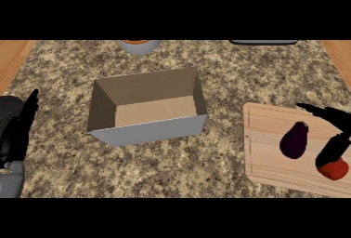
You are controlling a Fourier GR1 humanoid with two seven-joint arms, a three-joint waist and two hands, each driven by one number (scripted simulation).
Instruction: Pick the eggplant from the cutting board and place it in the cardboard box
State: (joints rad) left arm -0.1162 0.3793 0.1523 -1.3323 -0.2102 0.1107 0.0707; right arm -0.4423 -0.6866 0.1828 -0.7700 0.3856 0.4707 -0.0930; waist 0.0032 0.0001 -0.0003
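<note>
Eggplant (pixel 295 139) lies on cutting board (pixel 264 155), just left of right hand (pixel 333 146). Right hand open, fingers spread, holding nothing. Left hand (pixel 17 130) rests open at bench's left edge, cardboard box (pixel 147 131) between.

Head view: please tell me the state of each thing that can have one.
Cardboard box: open, nothing inside.
Eggplant: lying on the cutting board, not held.
Right hand: open, beside the eggplant, apart.
Left hand: open, resting at the left edge.
</note>
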